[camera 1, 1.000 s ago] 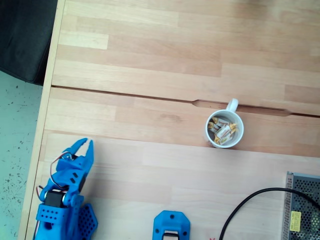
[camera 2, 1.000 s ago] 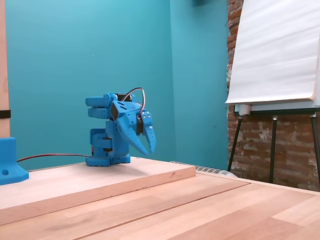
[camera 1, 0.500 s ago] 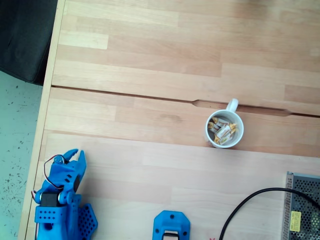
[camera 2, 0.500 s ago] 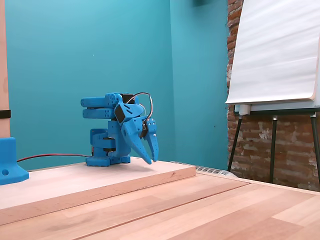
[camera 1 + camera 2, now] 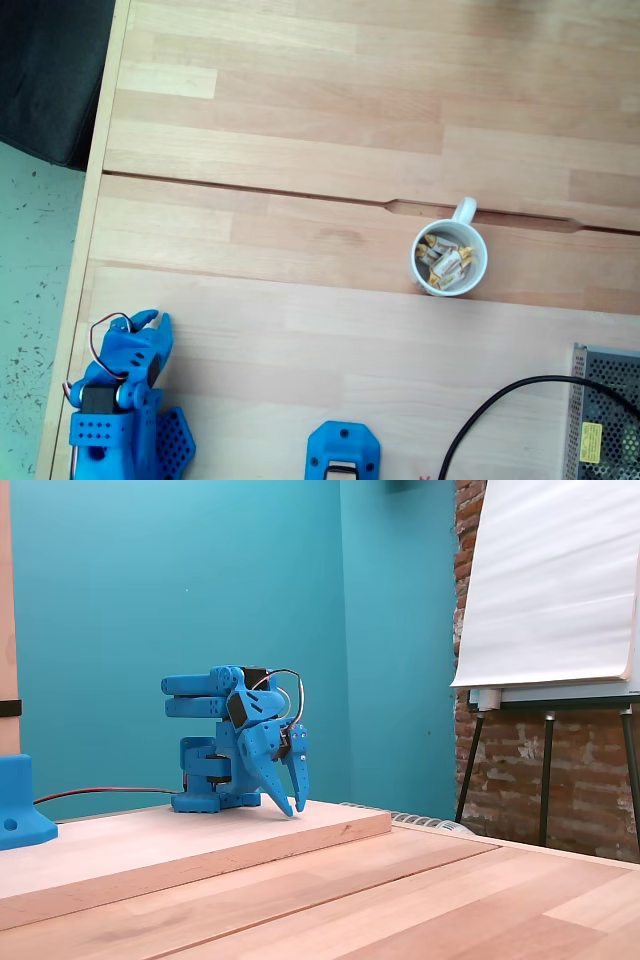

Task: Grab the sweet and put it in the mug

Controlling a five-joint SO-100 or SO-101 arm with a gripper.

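The white mug [image 5: 417, 262] stands right of centre on the wooden table in a fixed view from above, its handle pointing away from the arm. Several wrapped sweets [image 5: 447, 262] with yellow-orange ends lie inside it. My blue gripper [image 5: 151, 320] is folded back at the lower left corner, far from the mug. From the side, the gripper [image 5: 296, 807] points down, with its tips just above the raised board. A narrow gap shows between its fingers and nothing is in it.
A blue bracket [image 5: 342, 452] sits at the table's near edge, also seen from the side as a blue bracket [image 5: 20, 808]. A black cable [image 5: 500, 405] runs to a metal mesh box [image 5: 605, 415] at the lower right. A flip-chart easel [image 5: 550, 580] stands beyond the table.
The arm has folded back toward its base and the gripper has tipped down to the board. The mug and its sweets have not moved.
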